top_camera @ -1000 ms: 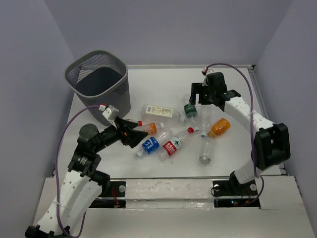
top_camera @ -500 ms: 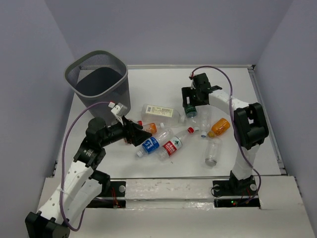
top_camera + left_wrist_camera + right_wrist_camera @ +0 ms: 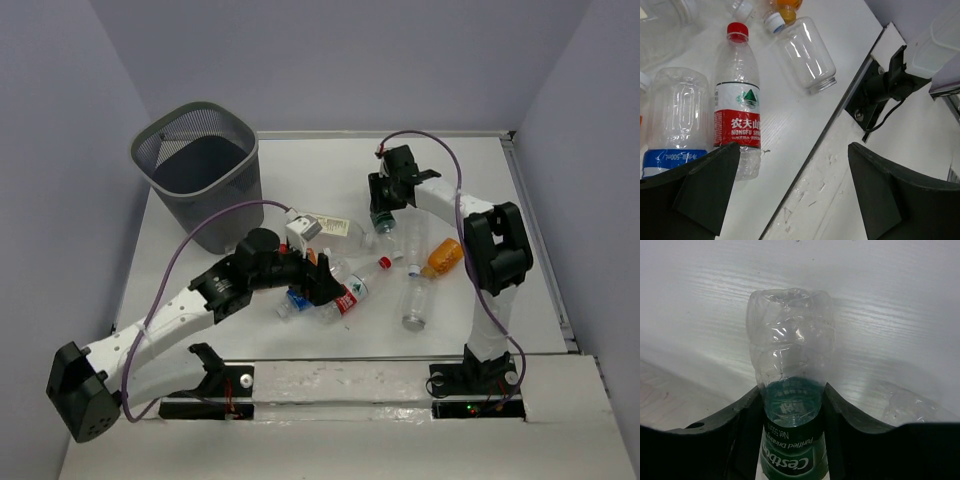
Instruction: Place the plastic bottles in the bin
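White table (image 3: 300,170); wrist view: right claw (image 3: 792,390) tight on green-labelled bottle (image 3: 790,340); left claw (image 3: 793,150) agape.

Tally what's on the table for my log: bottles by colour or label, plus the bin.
orange bottles: 2
clear unlabelled bottles: 2
green-label bottle: 1
red-label bottle: 1
blue-label bottle: 1
white-label bottle: 1
bin: 1
Total: 8 bottles, 1 bin

The green-label bottle (image 3: 790,365) is thin clear plastic, crinkled and glossy; the red-label bottle (image 3: 737,75) is the same, with ribs. The bin (image 3: 230,200) is dark grey wire mesh, matt. The desk (image 3: 790,125) is white and matt with a fine wood-like grain, and the left claw (image 3: 795,195) looks like matt black plastic.
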`<state>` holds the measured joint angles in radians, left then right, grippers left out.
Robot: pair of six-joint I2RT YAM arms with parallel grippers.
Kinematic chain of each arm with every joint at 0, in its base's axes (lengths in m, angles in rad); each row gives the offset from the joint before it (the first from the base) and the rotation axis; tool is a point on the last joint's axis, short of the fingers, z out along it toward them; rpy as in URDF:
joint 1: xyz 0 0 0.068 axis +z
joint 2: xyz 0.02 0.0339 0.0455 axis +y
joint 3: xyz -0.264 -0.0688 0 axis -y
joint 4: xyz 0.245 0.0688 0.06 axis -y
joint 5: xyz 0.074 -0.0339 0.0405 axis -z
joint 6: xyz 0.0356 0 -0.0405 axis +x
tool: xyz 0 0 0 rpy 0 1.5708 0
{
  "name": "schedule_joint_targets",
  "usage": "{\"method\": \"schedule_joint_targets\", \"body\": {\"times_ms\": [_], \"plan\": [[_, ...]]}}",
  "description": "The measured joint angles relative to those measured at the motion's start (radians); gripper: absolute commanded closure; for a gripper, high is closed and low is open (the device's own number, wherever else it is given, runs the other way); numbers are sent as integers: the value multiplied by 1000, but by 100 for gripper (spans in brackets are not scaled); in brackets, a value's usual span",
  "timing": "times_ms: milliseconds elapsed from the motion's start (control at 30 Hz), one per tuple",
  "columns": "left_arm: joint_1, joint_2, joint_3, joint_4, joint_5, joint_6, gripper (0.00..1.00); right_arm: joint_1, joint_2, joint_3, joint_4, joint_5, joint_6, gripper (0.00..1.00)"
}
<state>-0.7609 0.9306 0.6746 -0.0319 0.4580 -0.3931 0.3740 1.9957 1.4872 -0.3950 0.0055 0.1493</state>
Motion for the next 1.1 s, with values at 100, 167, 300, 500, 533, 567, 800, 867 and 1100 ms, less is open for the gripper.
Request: {"method": "schedule_joint_targets", "body": {"times_ms": [100, 167, 300, 500, 533, 567, 800, 867, 1100], "plan": [[-112, 78, 72, -44, -145, 25, 1, 0, -27, 0, -9, 11, 0, 60], [-172, 123, 113, -72, -262, 40, 1, 0, -79, -10, -9, 13, 1, 61], [-269, 227, 176, -104, -480, 80, 1, 2, -224, -35, 3, 12, 5, 62], [-373, 372, 229, -112, -624, 129, 1, 6, -462, -91, 62, -40, 29, 63], [-388, 396, 233, -111, -644, 137, 1, 8, -487, -100, 70, -48, 35, 63], [-396, 407, 234, -111, -652, 141, 1, 10, -515, -117, 85, -64, 42, 63], [-411, 500, 240, -81, -706, 168, 6, 26, -657, -288, 168, -143, 101, 63], [-410, 540, 243, -72, -718, 173, 9, 27, -698, -334, 183, -162, 117, 63], [-410, 678, 260, -63, -722, 187, 18, 26, -842, -422, 211, -196, 146, 63]]}}
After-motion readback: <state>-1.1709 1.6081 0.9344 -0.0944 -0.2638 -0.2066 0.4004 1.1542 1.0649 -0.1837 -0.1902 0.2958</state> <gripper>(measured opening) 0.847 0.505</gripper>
